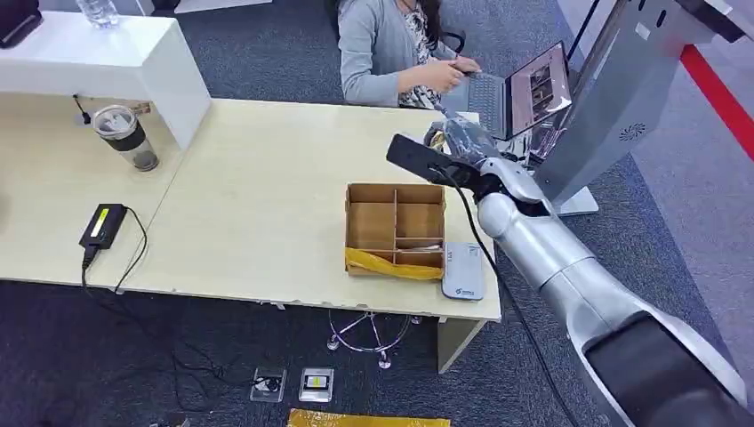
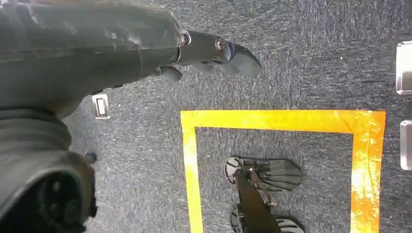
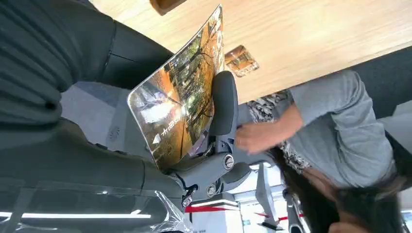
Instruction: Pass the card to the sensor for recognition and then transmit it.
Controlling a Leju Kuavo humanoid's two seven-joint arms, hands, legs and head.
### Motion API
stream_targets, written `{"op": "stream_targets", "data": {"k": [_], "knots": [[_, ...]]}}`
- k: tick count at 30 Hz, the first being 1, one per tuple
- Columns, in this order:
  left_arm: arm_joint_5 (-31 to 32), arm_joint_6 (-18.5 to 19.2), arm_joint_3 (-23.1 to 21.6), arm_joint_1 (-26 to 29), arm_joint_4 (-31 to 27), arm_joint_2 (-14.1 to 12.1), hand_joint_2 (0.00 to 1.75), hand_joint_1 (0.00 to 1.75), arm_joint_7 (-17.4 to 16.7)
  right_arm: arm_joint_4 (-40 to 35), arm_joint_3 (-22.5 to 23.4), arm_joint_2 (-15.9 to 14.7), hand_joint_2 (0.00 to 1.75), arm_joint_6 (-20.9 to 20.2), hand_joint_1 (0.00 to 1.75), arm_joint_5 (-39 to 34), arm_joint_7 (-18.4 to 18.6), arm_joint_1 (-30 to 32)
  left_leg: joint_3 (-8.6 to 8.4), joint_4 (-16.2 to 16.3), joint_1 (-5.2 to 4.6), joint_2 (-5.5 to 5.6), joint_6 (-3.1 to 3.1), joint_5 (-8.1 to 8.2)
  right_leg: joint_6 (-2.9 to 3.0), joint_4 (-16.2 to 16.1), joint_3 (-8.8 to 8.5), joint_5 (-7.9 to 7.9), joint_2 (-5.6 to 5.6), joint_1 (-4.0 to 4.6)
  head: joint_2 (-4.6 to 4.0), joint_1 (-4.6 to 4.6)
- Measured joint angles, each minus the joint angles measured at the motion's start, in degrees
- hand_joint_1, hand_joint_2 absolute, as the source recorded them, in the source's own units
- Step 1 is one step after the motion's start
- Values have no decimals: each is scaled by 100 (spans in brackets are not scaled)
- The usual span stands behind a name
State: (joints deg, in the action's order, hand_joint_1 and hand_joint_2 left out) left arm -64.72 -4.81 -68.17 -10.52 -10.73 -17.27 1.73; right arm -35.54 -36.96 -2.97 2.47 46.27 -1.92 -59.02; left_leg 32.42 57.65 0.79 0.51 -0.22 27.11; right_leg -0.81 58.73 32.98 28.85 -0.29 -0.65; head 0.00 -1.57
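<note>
We see our right hand (image 1: 460, 147) raised above the far edge of the pale wood-grain table (image 1: 249, 196), wrapped partly in crinkled clear plastic. In the right wrist view it pinches a thin, glossy rectangular card (image 3: 182, 92) between the thick grey thumb and a dark finger (image 3: 222, 104) laid across the card's face; the card is printed with an orange and green scene and bows slightly along its length. From the head view the card shows only as a small yellowish bit behind a flat dark slab sticking out to the hand's left.

Just below the hand, nearer to us, sits a shallow brown cardboard box (image 1: 394, 229) split into compartments by card dividers, with a strip of crumpled yellow tape along its near wall. Beside that box, at the table's near edge, lies a flat grey sensor (image 1: 463, 269) with rounded corners. Beyond the hand a person in a grey knit sleeve (image 1: 369, 53) sits at an open laptop (image 1: 525, 89), and to the hand's right rises a slanted matte grey panel.

Our left hand (image 2: 214, 51) hangs over dark speckled carpet edged with yellow tape (image 2: 277, 120); its smooth dark fingers stick out straight, apart and holding nothing.
</note>
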Motion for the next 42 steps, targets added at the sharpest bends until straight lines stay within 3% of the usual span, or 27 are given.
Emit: {"op": "stream_targets", "data": {"k": [28,29,30,31,32,33,34,42], "knots": [[-118,-37,0,11,0,48,0,0,0,450,-63,516,175,120,173,159,-118,-131,0,0,0,0,0,0,0,-1,0,0,0,-1,0,-2],[-120,-37,0,11,0,48,0,0,0,463,-66,522,175,124,33,164,-124,-131,1,0,-1,1,0,0,0,-1,-1,0,-1,-1,0,-2],[-118,-37,0,13,0,48,0,0,0,472,-66,531,175,127,33,168,-127,-131,1,0,-1,1,0,0,0,-1,0,0,-1,-1,0,-2],[-118,-37,0,16,0,48,0,0,0,483,-68,544,175,131,10,173,-133,-130,1,0,-1,1,0,0,0,-1,0,0,0,-1,0,-2],[-118,-37,0,16,0,48,0,0,0,494,-68,559,175,133,0,190,-144,-131,1,0,-1,0,0,0,0,-1,1,0,2,-1,0,-2],[-120,-37,0,15,0,48,0,0,0,503,-74,570,175,144,0,205,-171,-131,1,0,-1,0,0,0,0,-1,1,0,2,-1,0,0],[-120,-37,0,14,0,48,0,0,0,513,-79,577,0,166,0,210,-190,-133,1,0,0,0,0,0,0,-1,1,0,3,-1,0,-2],[-129,-46,0,15,0,57,0,0,0,540,-133,656,0,230,0,273,-326,-137,0,0,0,-1,0,0,0,-1,1,0,2,0,0,-2]]}}
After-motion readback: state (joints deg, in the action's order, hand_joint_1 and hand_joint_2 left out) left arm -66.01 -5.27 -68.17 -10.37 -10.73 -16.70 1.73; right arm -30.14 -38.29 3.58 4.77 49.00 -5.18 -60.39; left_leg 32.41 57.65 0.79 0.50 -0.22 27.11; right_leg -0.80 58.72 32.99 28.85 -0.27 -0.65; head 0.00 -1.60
